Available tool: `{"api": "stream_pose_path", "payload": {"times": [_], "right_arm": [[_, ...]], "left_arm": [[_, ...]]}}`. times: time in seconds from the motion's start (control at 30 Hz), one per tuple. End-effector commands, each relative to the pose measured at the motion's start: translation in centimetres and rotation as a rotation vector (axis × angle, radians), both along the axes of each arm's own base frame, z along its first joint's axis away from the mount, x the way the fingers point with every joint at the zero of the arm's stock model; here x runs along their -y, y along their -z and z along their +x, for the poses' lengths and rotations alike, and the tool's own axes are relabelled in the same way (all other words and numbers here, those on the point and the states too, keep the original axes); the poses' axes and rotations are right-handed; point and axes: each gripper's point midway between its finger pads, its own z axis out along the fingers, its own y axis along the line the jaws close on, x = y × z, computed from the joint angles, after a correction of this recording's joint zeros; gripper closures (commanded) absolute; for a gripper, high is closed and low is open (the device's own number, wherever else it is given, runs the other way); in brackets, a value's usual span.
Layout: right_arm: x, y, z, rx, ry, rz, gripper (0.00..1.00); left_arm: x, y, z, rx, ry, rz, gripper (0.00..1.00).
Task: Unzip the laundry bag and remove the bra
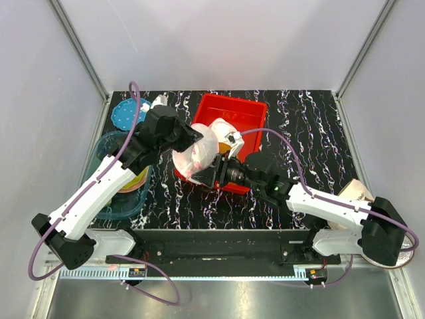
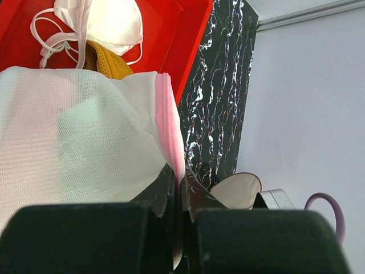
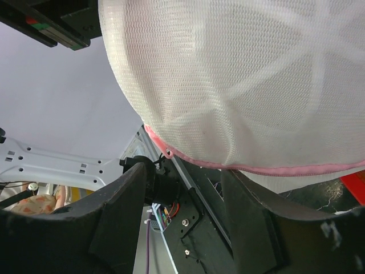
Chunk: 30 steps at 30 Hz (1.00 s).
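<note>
The laundry bag (image 1: 194, 154), a white mesh pouch with pink zipper edging, hangs lifted over the near left corner of a red bin (image 1: 249, 111). My left gripper (image 1: 188, 135) is shut on the bag's pink edging (image 2: 169, 123), pinched between its fingertips (image 2: 178, 181). The bra shows only as a pink tint (image 1: 197, 159) through the mesh. My right gripper (image 1: 210, 175) stands open just under the bag (image 3: 239, 74), its fingers (image 3: 122, 205) on either side below the pink edge (image 3: 262, 169), touching nothing. A small zipper pull (image 3: 170, 152) hangs at that edge.
In the red bin (image 2: 174, 40) lie a white pink-edged piece (image 2: 111, 20) and a mustard-yellow cloth (image 2: 108, 64). A teal tub (image 1: 106, 143) with dishes stands at the left, a blue lid (image 1: 125, 114) behind it. A tan bowl (image 1: 353, 191) sits at the right.
</note>
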Motion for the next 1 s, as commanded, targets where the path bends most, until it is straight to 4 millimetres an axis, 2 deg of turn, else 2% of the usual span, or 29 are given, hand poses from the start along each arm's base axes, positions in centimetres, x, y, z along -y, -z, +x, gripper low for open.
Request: {"api": "stream_pose_path", "payload": {"times": [0.0, 0.17, 0.63, 0.97], "right_arm": [[-0.6, -4.1, 1.1, 0.117, 0.034, 0.076, 0.38], [-0.6, -4.9, 1.1, 0.153, 0.028, 0.090, 0.37], [-0.9, -5.9, 0.6, 0.216, -0.013, 0.101, 0.40], [-1.7, -6.5, -0.5, 0.233, -0.096, 0.094, 0.39]], "left_arm": [[0.1, -2.3, -0.3, 0.035, 0.002, -0.050, 1.00], [-0.3, -2.8, -0.5, 0.048, -0.009, -0.048, 1.00], [-0.9, -2.2, -0.9, 0.026, -0.013, -0.012, 1.00], [-0.9, -3.3, -1.4, -0.026, -0.001, 0.000, 1.00]]}}
